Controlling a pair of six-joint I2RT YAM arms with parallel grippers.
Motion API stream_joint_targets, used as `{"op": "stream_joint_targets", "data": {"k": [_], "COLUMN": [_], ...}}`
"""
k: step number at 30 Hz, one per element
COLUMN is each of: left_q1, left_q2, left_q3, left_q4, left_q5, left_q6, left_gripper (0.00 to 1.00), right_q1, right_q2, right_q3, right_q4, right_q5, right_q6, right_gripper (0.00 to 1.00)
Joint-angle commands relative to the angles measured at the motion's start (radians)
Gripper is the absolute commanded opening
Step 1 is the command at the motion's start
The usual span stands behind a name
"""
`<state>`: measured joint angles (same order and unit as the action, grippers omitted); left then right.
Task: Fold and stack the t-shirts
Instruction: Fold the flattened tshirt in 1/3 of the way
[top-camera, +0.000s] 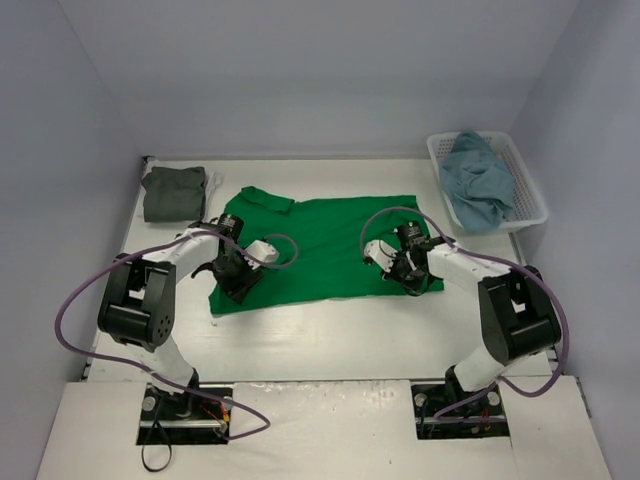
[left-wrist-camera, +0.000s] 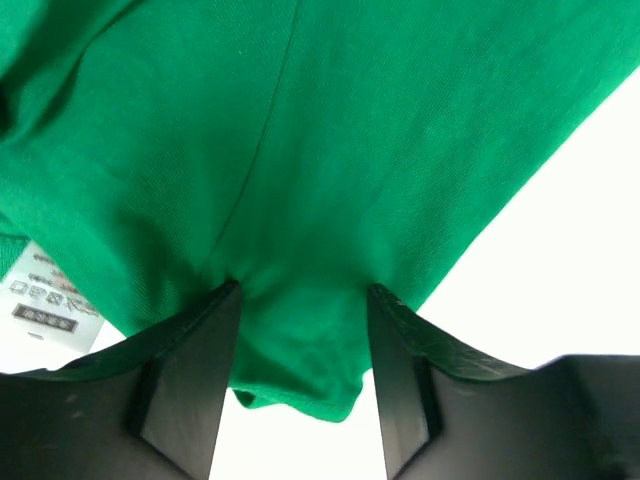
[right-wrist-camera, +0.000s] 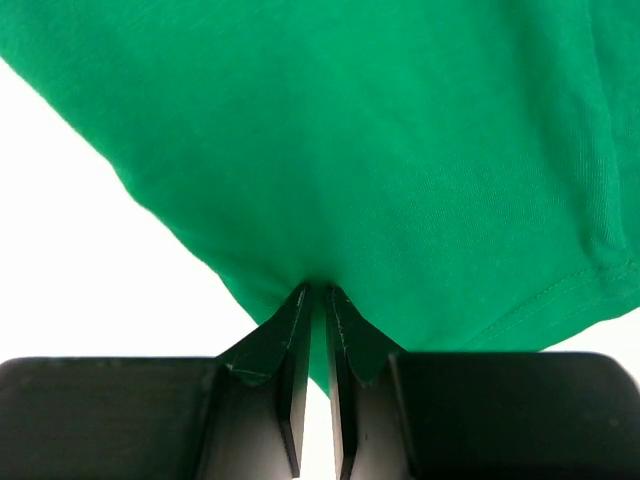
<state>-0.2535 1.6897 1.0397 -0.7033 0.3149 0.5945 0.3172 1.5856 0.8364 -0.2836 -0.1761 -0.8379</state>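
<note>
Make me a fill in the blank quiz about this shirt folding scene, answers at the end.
The cloth t-shirt spread flat on the white table is bright ___.
The white slatted plastic basket holds one crumpled cloth shirt, dusty ___ in colour.
Of the left pincer and right pincer, the one nearly shut on the t-shirt's hem is the ___.
The folded dark olive-grey cloth shirt sits at the table's far ___ corner.
Answers: green; blue; right; left.
</note>
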Motion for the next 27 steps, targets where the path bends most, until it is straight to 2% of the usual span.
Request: {"op": "stream_joint_targets", "data": {"k": [1,3,9,13,16,22,26,27], "left_q1": [0.014,0.019,0.071,0.112,0.128,0.128,0.128,0.128], "left_q2": [0.04,0.056,0.05,-0.039,-0.105,-0.183,-0.186,-0.173], "left_q3": [0.017,0.011,0.017,0.085,0.152,0.298,0.384,0.41], "left_q4": [-0.243,-0.266,-0.363,-0.372,-0.378,-0.38,-0.323,-0.236], "left_q5": [-0.009,-0.026,-0.007,0.035,0.065,0.111,0.135,0.138], "left_q6": [0.108,0.126,0.22,0.218,0.199,0.15,0.084,0.033], "left_gripper": [0.46,0.43,0.42,0.43,0.46,0.48,0.48,0.49], "right_q1": [0.017,0.02,0.022,0.019,0.02,0.011,-0.039,-0.073], "right_q2": [-0.039,-0.062,-0.113,-0.212,-0.266,-0.315,-0.262,-0.204], "right_q3": [-0.062,-0.092,-0.131,-0.079,-0.017,0.101,0.145,0.183], "right_q4": [-0.132,-0.135,-0.137,-0.135,-0.135,-0.109,0.015,0.068], "right_q5": [-0.003,-0.003,-0.008,-0.046,-0.056,-0.086,-0.051,-0.048], "right_q6": [-0.084,-0.11,-0.147,-0.118,-0.099,-0.073,-0.038,0.005], "right_gripper": [0.09,0.09,0.1,0.18,0.23,0.26,0.28,0.28]}}
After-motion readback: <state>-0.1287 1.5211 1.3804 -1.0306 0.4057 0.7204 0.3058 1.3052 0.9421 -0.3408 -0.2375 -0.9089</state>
